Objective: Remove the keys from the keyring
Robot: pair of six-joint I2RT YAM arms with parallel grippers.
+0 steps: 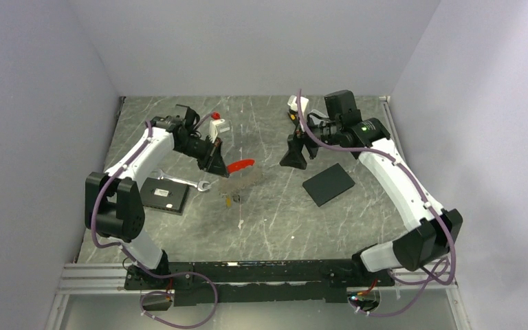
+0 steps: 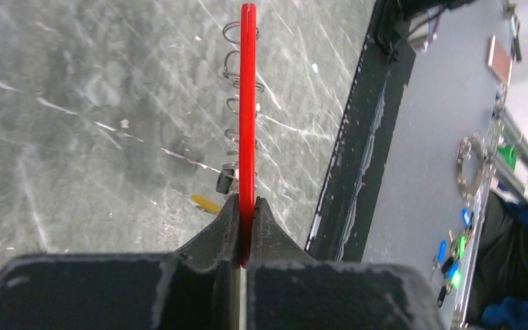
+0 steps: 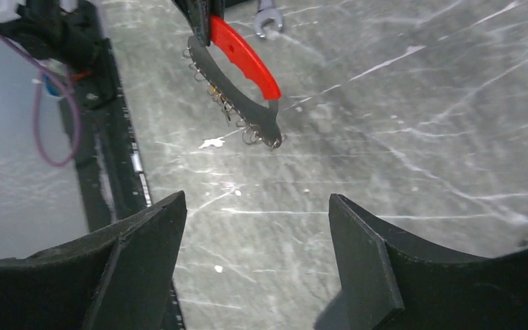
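Note:
My left gripper (image 1: 214, 159) is shut on one end of the keyring's red curved strip (image 1: 240, 166), holding it above the table. In the left wrist view the strip (image 2: 247, 103) stands edge-on between the pinched fingertips (image 2: 246, 205), with thin wire rings (image 2: 232, 69) along its side. A brass-yellow key (image 2: 206, 203) shows just below the jaws; I cannot tell whether it hangs or lies on the table. The right wrist view shows the strip (image 3: 244, 48) with rings (image 3: 251, 134) at its free end. My right gripper (image 1: 295, 155) hovers to the strip's right, open and empty (image 3: 258, 206).
A silver wrench (image 1: 185, 181) lies left of the strip, beside a black flat device (image 1: 163, 194). A black square pad (image 1: 328, 183) lies at the right. Grey walls close in the marbled table (image 1: 282, 220) on three sides.

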